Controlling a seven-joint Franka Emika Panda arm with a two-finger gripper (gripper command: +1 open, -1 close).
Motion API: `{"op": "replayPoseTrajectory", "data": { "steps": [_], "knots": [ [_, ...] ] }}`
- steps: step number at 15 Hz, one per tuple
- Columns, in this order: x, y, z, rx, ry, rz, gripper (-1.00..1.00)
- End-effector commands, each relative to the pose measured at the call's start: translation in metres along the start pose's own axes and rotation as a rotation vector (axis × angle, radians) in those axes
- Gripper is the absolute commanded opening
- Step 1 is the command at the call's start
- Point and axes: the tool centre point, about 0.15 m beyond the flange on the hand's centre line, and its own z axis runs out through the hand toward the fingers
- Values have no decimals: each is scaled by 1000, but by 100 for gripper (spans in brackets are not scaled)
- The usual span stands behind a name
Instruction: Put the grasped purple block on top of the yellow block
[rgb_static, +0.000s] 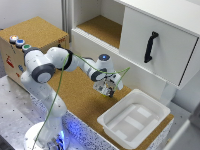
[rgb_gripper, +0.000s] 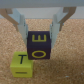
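Note:
In the wrist view the purple block (rgb_gripper: 38, 45), a dark cube with yellow letters, sits between my gripper's two grey fingers (rgb_gripper: 21, 25). My gripper (rgb_gripper: 38, 37) is shut on it. The yellow block (rgb_gripper: 21, 63), a small yellow-green cube marked with a T, lies on the cork lower down than the purple block and only seems to touch its lower corner. In the exterior view my gripper (rgb_static: 106, 89) hangs low over the cork table (rgb_static: 75, 95), near the white tray; both blocks are too small or hidden there.
A white tray (rgb_static: 134, 120) stands on the cork at the exterior view's right of the gripper. Behind is a white cabinet with an open shelf (rgb_static: 102, 27) and a black-handled door (rgb_static: 151, 46). A cork-topped box with buttons (rgb_static: 30, 42) stands at the left.

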Motion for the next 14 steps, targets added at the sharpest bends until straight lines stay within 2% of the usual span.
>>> {"op": "replayPoseTrajectory", "data": {
  "steps": [1,6,8,12,13,14],
  "knots": [
    [-5,-18,-13,87,-23,-23,-100],
    [3,-27,8,100,-45,-53,-100],
    [6,-26,21,81,-52,-56,-100],
    [13,-18,22,74,-49,-43,-100],
    [12,-20,26,84,-74,-56,100],
    [11,-22,30,88,-89,-72,100]
  ]
}}
